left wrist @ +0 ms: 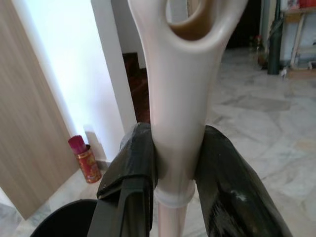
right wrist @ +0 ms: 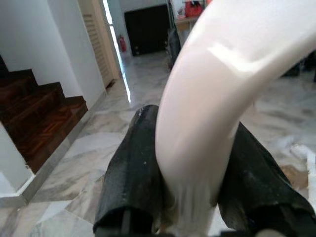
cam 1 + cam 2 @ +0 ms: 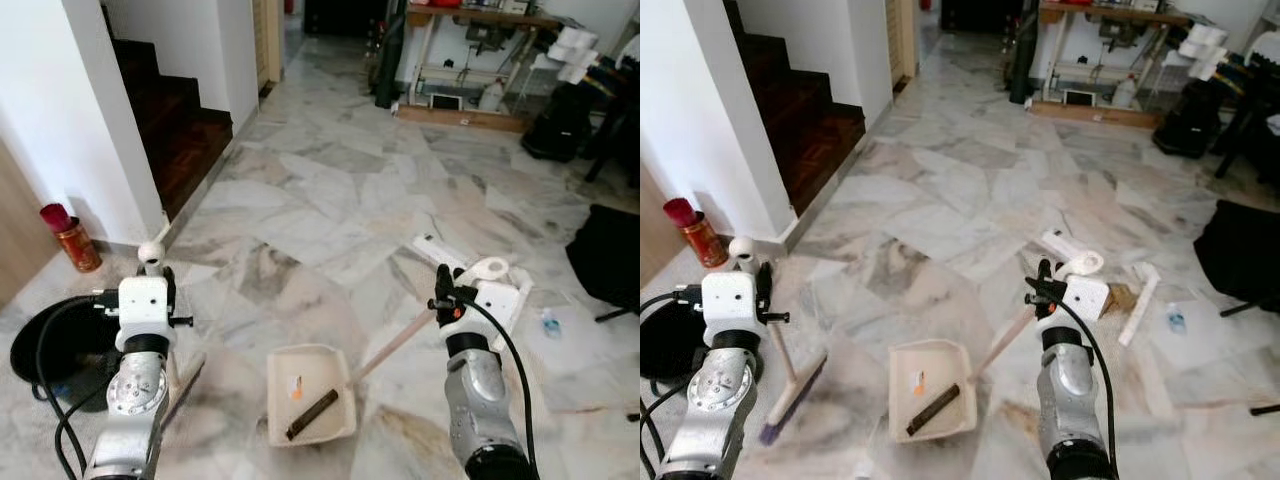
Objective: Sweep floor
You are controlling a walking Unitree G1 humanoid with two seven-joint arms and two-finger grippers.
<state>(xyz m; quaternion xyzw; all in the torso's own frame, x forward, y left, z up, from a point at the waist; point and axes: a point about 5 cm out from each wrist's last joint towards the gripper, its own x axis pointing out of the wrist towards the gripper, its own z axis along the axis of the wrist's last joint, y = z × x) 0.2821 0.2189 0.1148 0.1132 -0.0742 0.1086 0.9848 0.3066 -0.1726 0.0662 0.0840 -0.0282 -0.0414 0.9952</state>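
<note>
My left gripper [image 1: 177, 173] is shut on the cream handle of a broom [image 3: 152, 256], which stands upright at my left. Its head with purple bristles [image 3: 790, 400] rests on the marble floor. My right gripper [image 2: 190, 192] is shut on the looped top of the dustpan's long handle [image 3: 395, 345]. The cream dustpan [image 3: 276, 392] lies on the floor between my arms. Inside it are a dark strip [image 3: 312, 415] and a small orange bit [image 3: 295, 387].
Dark wooden stairs [image 3: 170, 110] rise at the left beside a white wall. A red can [image 3: 72, 238] and a black round bin [image 3: 50, 345] stand near my left arm. White pieces [image 3: 440, 250], a small bottle [image 3: 548, 322] and a black chair [image 3: 610, 255] are at the right.
</note>
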